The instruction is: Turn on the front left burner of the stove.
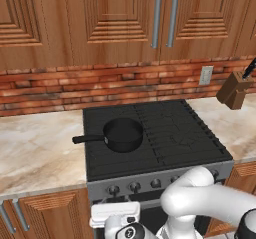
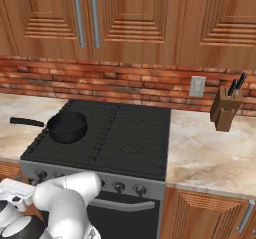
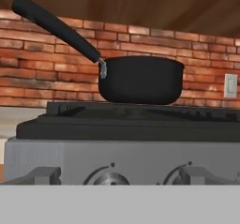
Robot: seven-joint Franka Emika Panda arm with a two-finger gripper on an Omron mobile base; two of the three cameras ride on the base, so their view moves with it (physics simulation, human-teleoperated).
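The stove (image 1: 165, 148) has a flat black ridged cooktop and a grey front strip with round knobs (image 1: 134, 186). A small black long-handled pan (image 1: 123, 134) rests on its left side. In the hand view I look level at the front strip: the leftmost knob (image 3: 108, 177) lies between my spread fingertips, and a second knob (image 3: 180, 175) is partly behind the right fingertip (image 3: 201, 175). My gripper (image 3: 122, 176) is open and holds nothing, a short way off the strip. The hand's white body (image 1: 115, 213) hangs low before the stove's left end.
Marble counters (image 1: 35, 148) flank the stove. A wooden knife block (image 2: 225, 110) stands on the right counter near a wall outlet (image 2: 197, 86). Wooden cabinets hang above the brick backsplash. The oven door's grey bar handle (image 2: 125, 204) runs below the knobs.
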